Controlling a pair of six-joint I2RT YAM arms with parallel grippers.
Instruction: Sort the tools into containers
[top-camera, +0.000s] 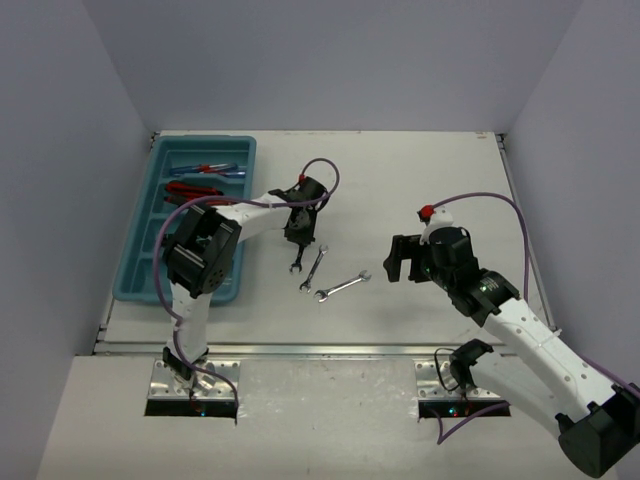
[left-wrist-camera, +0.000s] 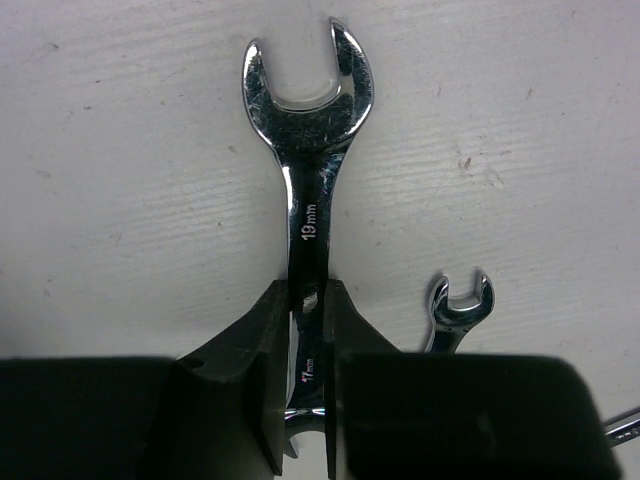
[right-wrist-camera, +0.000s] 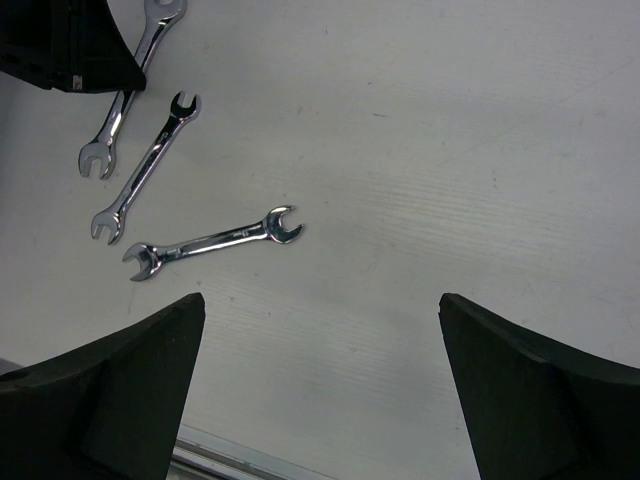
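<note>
On table (top-camera: 420, 180), right of tray (top-camera: 140, 250): left gripper (left-wrist-camera: 308, 300) clamped across wrench (left-wrist-camera: 308, 110) shank; right gripper (right-wrist-camera: 322, 300) spread wide, well apart.

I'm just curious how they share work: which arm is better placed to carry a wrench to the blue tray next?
Left: the left end effector is shut on a wrench, and the tray lies on its side. The right end effector hangs open, holding nothing.

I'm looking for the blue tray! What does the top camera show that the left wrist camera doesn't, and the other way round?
Only the top camera: the blue tray holding red pliers, and the open right tool. Only the left wrist camera: tiny size print on the wrench. Both: the left tool pinching that wrench, with a second wrench beside it.
</note>
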